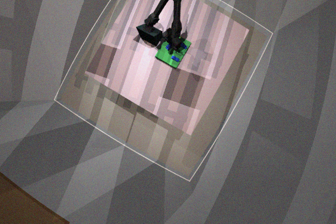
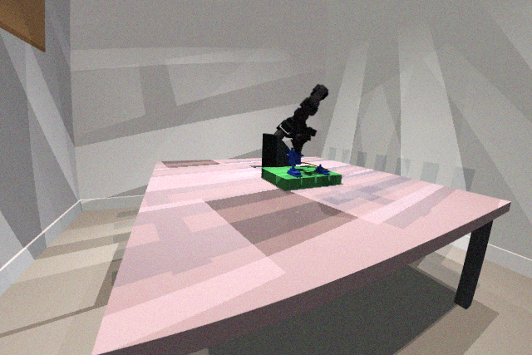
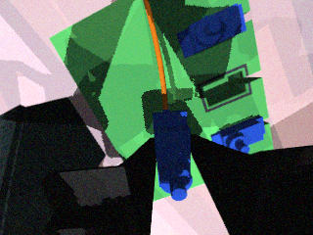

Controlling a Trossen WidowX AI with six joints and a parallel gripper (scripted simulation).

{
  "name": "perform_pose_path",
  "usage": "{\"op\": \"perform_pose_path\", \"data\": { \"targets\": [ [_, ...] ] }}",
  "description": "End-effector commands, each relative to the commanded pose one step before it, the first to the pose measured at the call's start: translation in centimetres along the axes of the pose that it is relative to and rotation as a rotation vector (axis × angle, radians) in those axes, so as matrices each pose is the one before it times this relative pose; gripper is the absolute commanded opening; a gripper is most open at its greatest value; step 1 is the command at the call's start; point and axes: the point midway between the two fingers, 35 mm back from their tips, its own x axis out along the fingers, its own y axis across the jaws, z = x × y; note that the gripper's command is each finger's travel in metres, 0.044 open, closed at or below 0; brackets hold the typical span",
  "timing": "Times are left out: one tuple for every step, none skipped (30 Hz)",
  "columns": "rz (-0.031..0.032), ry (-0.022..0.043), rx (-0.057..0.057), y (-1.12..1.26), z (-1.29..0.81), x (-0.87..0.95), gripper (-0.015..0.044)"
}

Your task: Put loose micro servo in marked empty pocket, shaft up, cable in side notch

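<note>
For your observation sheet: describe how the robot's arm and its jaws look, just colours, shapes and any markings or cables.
The arm is uniformly near-black, built of blocky, faceted links on a dark boxy base. Its gripper ends in flat, wedge-shaped black jaws. No markings, sleeves or cables of its own are visible.

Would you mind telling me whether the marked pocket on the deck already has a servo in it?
No, in the wrist view the outlined pocket is empty, and the loose servo sits between the fingers of the gripper.
</note>
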Motion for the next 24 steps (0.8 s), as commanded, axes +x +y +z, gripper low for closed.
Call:
{"op": "perform_pose_path", "data": {
  "targets": [
    [0.00205,-0.00203,0.1047,0.106,0.072,0.016,0.0000],
    [0.00000,0.00000,0.0344,0.000,0.000,0.000,0.0000],
    [0.00000,0.00000,0.0344,0.000,0.000,0.000,0.0000],
    [0.00000,0.00000,0.0344,0.000,0.000,0.000,0.0000],
    [0.00000,0.00000,0.0344,0.000,0.000,0.000,0.0000],
    [0.00000,0.00000,0.0344,0.000,0.000,0.000,0.0000],
    [0.00000,0.00000,0.0344,0.000,0.000,0.000,0.0000],
    [0.00000,0.00000,0.0344,0.000,0.000,0.000,0.0000],
    [-0.00011,0.00002,0.0343,-0.002,-0.001,-0.001,0.0000],
    [0.00000,0.00000,0.0344,0.000,0.000,0.000,0.0000],
    [-0.00001,0.00005,0.0344,-0.001,-0.001,0.000,0.0000],
    [0.00000,-0.00001,0.0344,0.000,0.000,0.000,0.0000],
    [0.00000,-0.00001,0.0344,0.000,0.000,0.000,0.0000],
    [0.00000,-0.00001,0.0344,0.000,0.000,0.000,0.0000],
    [0.00000,-0.00001,0.0344,0.000,0.000,0.000,0.0000],
    [0.00000,-0.00001,0.0344,0.000,0.000,0.000,0.0000],
    [0.00000,0.00000,0.0344,0.000,0.000,0.000,0.0000],
    [0.00000,0.00000,0.0344,0.000,0.000,0.000,0.0000],
    [0.00000,0.00000,0.0344,0.000,0.000,0.000,0.0000],
    [0.00000,0.00000,0.0344,0.000,0.000,0.000,0.0000],
    [0.00000,0.00000,0.0344,0.000,0.000,0.000,0.0000],
    [0.00000,0.00000,0.0344,0.000,0.000,0.000,0.0000],
    [0.00000,0.00000,0.0344,0.000,0.000,0.000,0.0000],
    [0.00000,0.00000,0.0344,0.000,0.000,0.000,0.0000]
  ]
}}
